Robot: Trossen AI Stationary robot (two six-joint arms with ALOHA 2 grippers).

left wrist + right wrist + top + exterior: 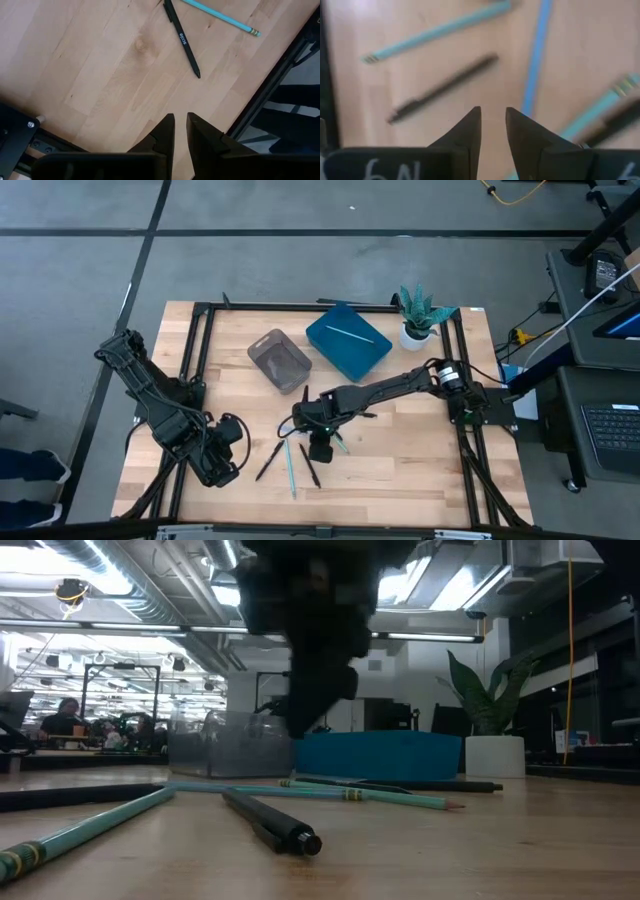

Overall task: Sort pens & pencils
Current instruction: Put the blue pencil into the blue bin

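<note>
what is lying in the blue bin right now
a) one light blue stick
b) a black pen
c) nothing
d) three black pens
a, the high view shows a single light blue stick lying inside the blue bin, with no black ones in it.

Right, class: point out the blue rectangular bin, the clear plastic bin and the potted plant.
Blue rectangular bin [348,346]: high view, on its bare floor.
Clear plastic bin [281,362]: high view, on its floor.
Potted plant [419,308]: high view, on its green leaves.
</note>
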